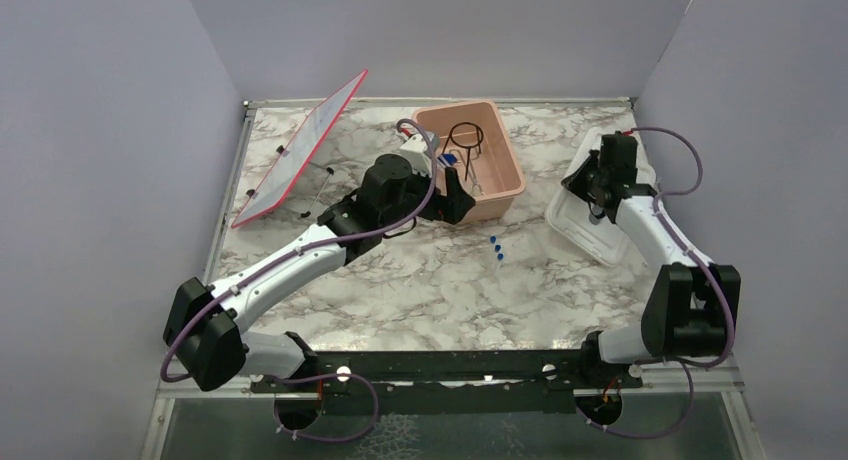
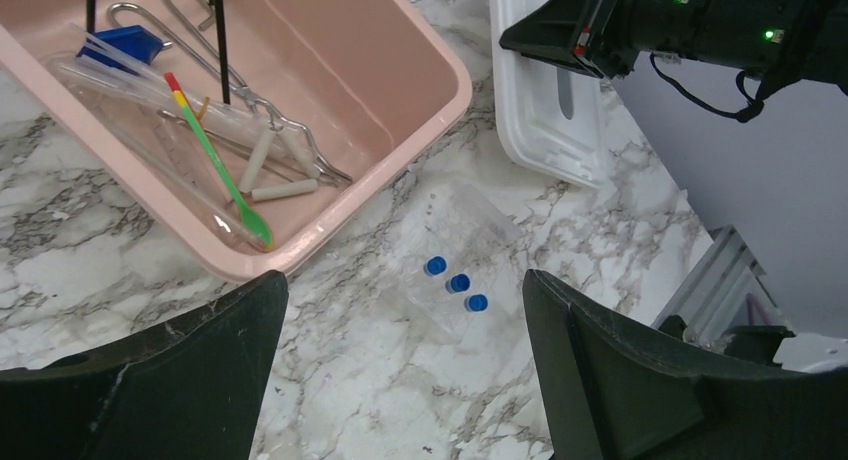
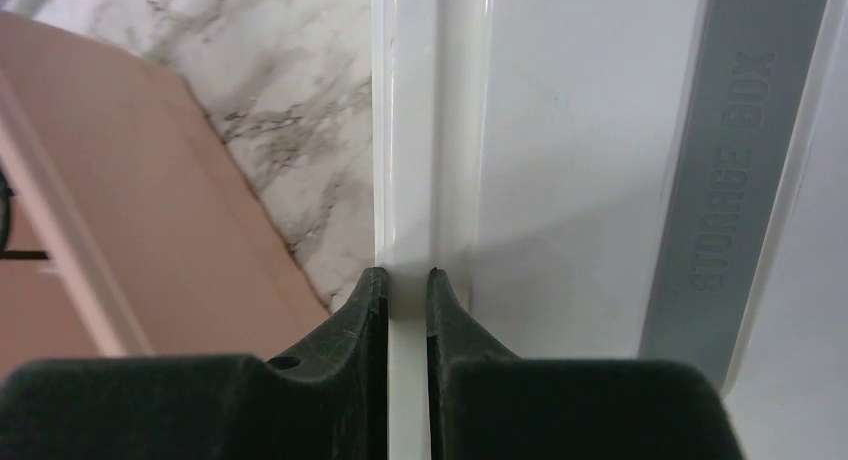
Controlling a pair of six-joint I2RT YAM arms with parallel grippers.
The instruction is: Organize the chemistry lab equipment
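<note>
Three clear tubes with blue caps (image 1: pixel 497 247) lie together on the marble, in front of the pink tub (image 1: pixel 512 152). In the left wrist view the tubes (image 2: pixel 455 282) lie just beyond my open, empty left gripper (image 2: pixel 405 365). This gripper (image 1: pixel 452 195) hovers at the tub's near corner. In the tub (image 2: pixel 400 170) lie a green-yellow stick (image 2: pixel 215 150), metal tweezers (image 2: pixel 230 75), clear pipettes (image 2: pixel 150 145) and the black wire ring stand (image 1: pixel 465 138). My right gripper (image 3: pixel 407 275) is shut on the rim of the white lid (image 3: pixel 560 160), which lies tilted at the right (image 1: pixel 590 230).
A flat red-edged panel (image 1: pixel 300 145) leans at the back left, with thin loose items (image 1: pixel 325 185) on the marble beside it. Grey walls enclose the table on three sides. The right arm (image 2: pixel 700 20) reaches over the lid (image 2: pixel 540 110).
</note>
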